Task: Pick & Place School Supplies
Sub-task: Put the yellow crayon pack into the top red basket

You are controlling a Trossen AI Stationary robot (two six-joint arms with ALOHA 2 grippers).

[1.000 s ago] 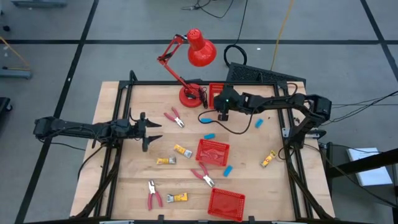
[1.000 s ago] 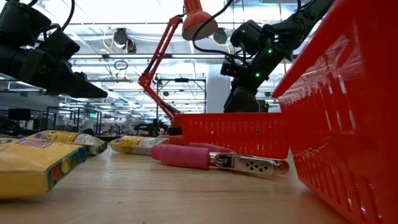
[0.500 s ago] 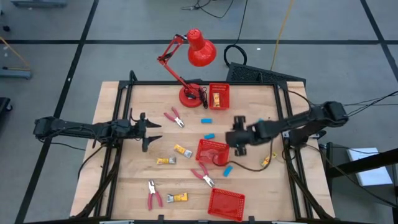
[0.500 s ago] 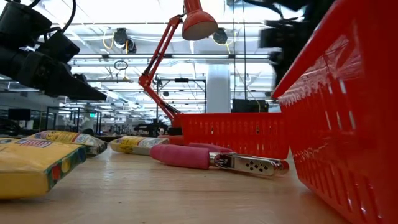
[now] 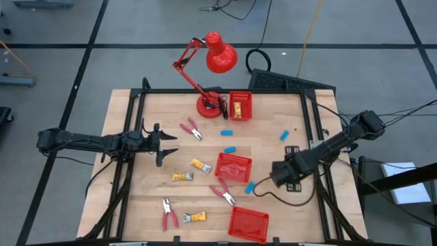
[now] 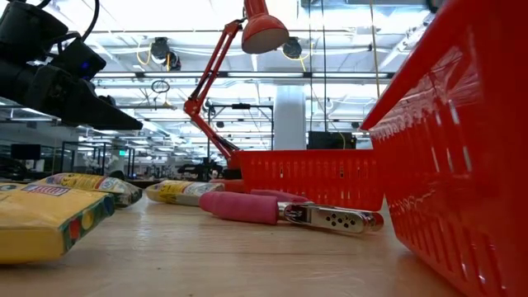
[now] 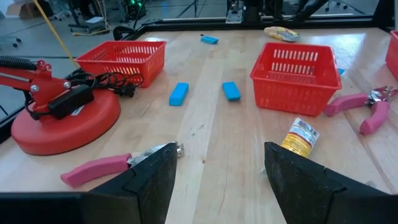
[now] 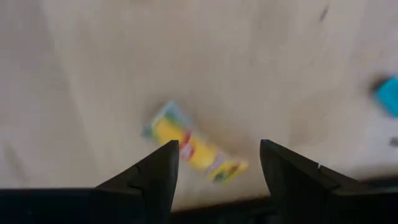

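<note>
School supplies lie loose on the wooden table: blue erasers [image 5: 231,149], yellow tube pieces [image 5: 199,165] and red-handled pliers [image 5: 223,193]. My right gripper [image 5: 285,175] hangs over the table's near right part, pointing down, open. Its wrist view shows one blurred yellow tube piece [image 8: 193,148] flat on the wood below, in line with the gap between its fingers, untouched. A blue eraser [image 8: 388,94] lies beside it. My left gripper [image 5: 160,143] waits at the table's left, open, nothing between its fingers, facing pliers [image 7: 99,168] and a yellow piece [image 7: 298,134].
Three red mesh baskets stand on the table: one far by the lamp [image 5: 240,106], one in the middle [image 5: 233,166], one at the near edge [image 5: 248,223]. The red desk lamp [image 5: 208,68] stands at the far edge. A black cable [image 5: 273,195] trails under the right arm.
My right gripper has swung from the far basket by the lamp toward the table's near right part, tipping over until it points down, and has left the low view. It now stands over the yellow piece there. The supplies and baskets lie as before.
</note>
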